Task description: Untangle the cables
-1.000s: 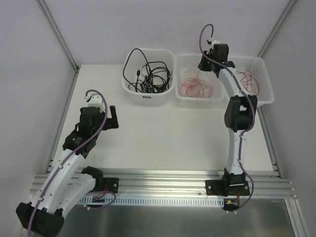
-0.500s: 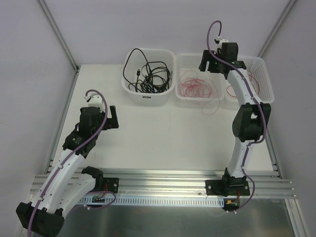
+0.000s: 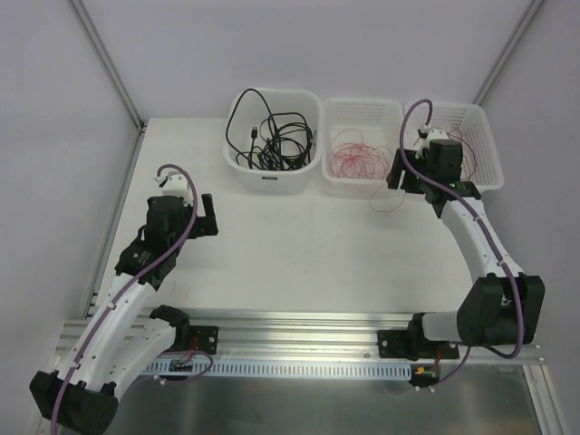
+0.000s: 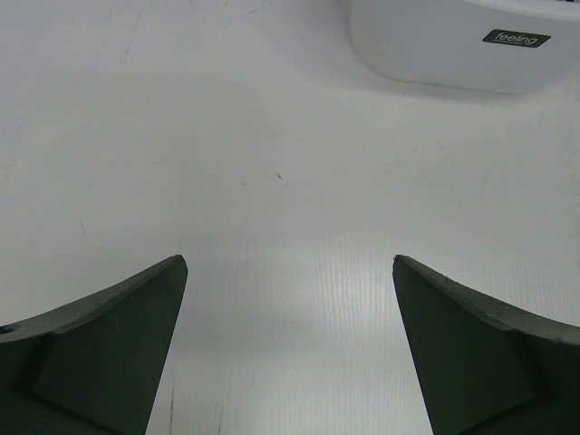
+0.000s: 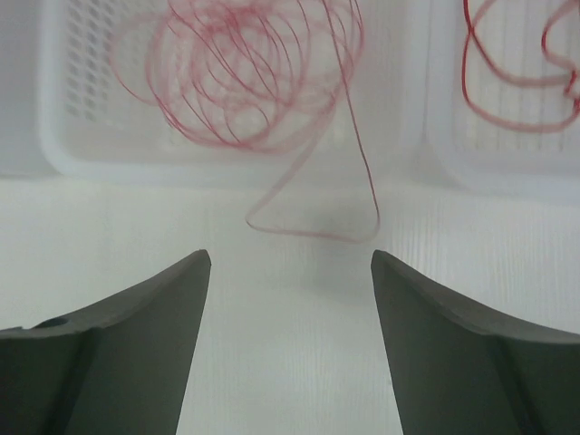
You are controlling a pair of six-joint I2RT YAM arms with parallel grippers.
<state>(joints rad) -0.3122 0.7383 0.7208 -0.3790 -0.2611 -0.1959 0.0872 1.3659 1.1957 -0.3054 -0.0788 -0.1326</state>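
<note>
- The left gripper (image 4: 290, 344) hovers over the bare white table (image 3: 299, 245) with its jaws spread wide and nothing between them.
- Just beyond it stands a white rounded plastic tub (image 4: 435, 45), which holds the tangled black cables (image 3: 276, 140).
- The right gripper (image 5: 290, 335) faces the middle white mesh basket (image 3: 362, 101), jaws well apart and gripping nothing.
- A bundle of thin red wire loops (image 5: 245, 82) lies inside that basket.
- One trailing red wire strand (image 5: 313, 227) hangs over the basket's front rim and rests on the table, just ahead of the right gripper's fingertips.
- Another red wire (image 5: 517, 63) lies in the right-hand white mesh basket (image 3: 485, 136).
</note>
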